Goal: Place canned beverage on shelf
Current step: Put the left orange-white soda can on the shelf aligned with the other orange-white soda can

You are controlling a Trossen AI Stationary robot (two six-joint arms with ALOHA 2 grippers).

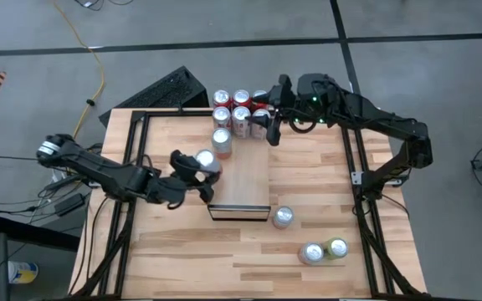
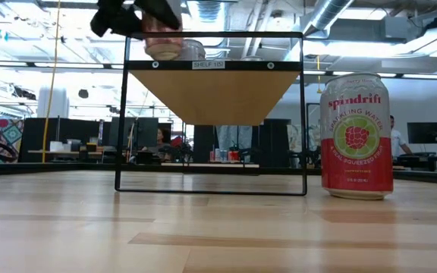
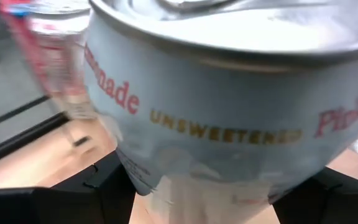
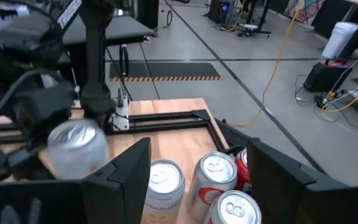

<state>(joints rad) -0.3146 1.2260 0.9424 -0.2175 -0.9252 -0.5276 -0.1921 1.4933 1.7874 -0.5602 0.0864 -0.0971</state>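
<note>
can tilted, axis off vertical | left end effector gripping | over shelf

Your can is pale silver-blue with pink lettering and "UNSWEETENED" in gold; in the left wrist view it fills the frame, its silver top tilted. You see it held in the left gripper, which is closed around its body, just above the shelf's left front corner. In the low view its base sits at top-surface level there; contact can't be told. The shelf is a narrow raised platform with a light wood top, thin black frame and a front label "SHELF 150". Another can stands upright farther back on the shelf.
</note>
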